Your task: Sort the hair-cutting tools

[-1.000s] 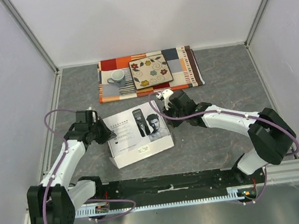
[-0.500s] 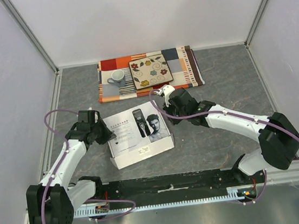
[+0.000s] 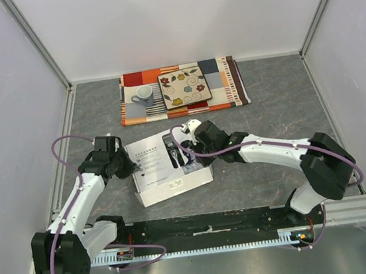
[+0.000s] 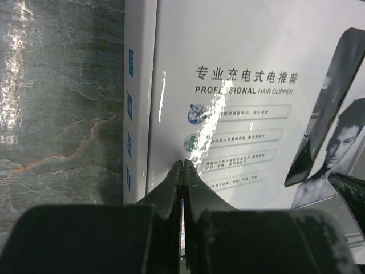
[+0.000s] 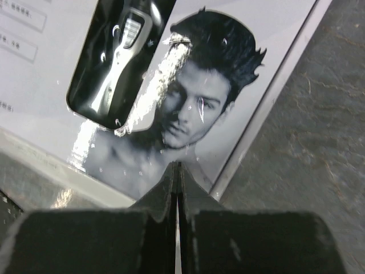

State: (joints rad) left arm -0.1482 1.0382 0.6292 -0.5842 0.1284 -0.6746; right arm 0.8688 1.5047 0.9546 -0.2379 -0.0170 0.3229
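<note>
No hair clipper, comb guard, small cylinders or cord are in view; only a printed clipper picture shows on the lid of the white box point(image 3: 167, 169), which lies shut in the middle of the table. My left gripper point(image 3: 128, 165) is shut and empty, with its tips over the lid's left edge point(image 4: 182, 162), beside the printed text on the box point(image 4: 245, 51). My right gripper point(image 3: 187, 152) is shut and empty, with its tips over the lid's right part point(image 5: 177, 164), just inside the right edge of the box point(image 5: 40, 85).
A patchwork cloth point(image 3: 230, 84) lies at the back, carrying a grey mug point(image 3: 143, 93) and a flowered tile point(image 3: 185, 86). White walls close in the left, right and back. A black rail point(image 3: 207, 226) runs along the near edge.
My right gripper has moved left and slightly towards the near edge, from behind the box's far right corner to over its lid. My left gripper has barely shifted at the box's left edge.
</note>
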